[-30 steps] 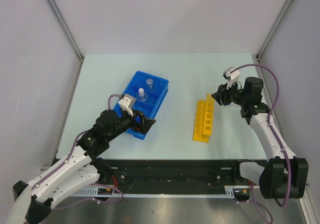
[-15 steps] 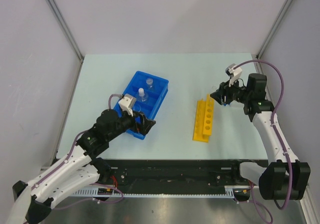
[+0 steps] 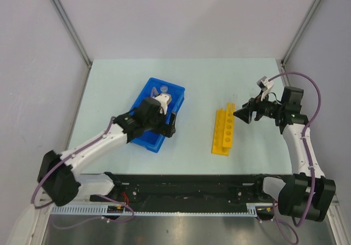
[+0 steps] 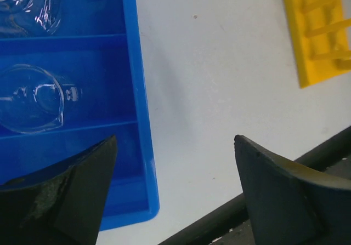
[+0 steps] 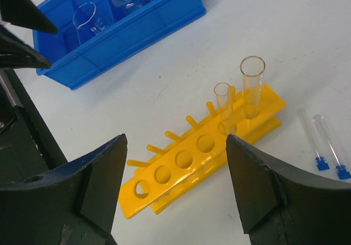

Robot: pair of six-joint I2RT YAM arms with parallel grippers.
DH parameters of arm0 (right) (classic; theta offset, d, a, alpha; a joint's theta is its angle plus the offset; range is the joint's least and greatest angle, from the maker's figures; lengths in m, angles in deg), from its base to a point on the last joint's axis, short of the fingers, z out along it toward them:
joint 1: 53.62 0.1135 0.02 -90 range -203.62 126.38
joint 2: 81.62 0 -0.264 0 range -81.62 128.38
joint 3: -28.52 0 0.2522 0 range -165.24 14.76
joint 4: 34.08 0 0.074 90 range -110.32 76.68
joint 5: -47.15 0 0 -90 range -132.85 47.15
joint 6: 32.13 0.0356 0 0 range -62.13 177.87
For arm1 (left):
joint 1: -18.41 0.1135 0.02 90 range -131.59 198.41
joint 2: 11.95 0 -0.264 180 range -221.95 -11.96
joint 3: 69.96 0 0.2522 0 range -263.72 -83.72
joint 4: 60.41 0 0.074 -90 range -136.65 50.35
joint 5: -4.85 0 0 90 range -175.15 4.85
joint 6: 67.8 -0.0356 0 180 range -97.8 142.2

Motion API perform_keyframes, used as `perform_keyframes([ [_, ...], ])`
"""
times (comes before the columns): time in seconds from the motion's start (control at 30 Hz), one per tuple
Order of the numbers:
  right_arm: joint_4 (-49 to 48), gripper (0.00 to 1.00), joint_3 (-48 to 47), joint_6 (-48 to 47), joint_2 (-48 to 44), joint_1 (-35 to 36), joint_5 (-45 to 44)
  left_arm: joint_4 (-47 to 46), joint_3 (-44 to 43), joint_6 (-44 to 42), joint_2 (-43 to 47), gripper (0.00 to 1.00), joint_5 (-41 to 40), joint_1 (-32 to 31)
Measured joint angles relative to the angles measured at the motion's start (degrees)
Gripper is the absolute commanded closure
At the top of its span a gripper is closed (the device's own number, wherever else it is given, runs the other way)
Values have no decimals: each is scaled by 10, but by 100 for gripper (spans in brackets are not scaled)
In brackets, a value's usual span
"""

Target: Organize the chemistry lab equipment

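Note:
The blue tray lies left of centre, with clear flasks in its compartments; it also shows in the right wrist view. My left gripper is open and empty over the tray's right rim, one finger over the tray and one over the table. The yellow rack lies right of centre with two clear tubes standing in its far holes. My right gripper is open and empty, above and just right of the rack. Two blue-tipped droppers lie on the table beside the rack. No slide shows.
The pale table is closed in by grey walls at the back and both sides. A black rail runs along the near edge, also in the left wrist view.
My left gripper has come down over the tray's right side. My right gripper has drawn back to the right, away from the rack's far end.

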Motion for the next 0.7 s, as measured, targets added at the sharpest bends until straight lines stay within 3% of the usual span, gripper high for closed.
perform_keyframes([
  [0.13, 0, 22, 9, 0, -2, -18, 18, 37, -86, -23, -115, 26, -21, 0],
  [0.3, 1, 22, 10, -4, -3, -37, 38, 55, -181, -50, -240, 33, -52, 0],
  [0.57, 1, 22, 10, -5, -3, -46, 55, 90, -269, -76, -347, 40, -97, 1],
  [0.7, 1, 22, 10, -8, -6, -47, 56, 94, -310, -82, -387, 48, -112, 2],
])
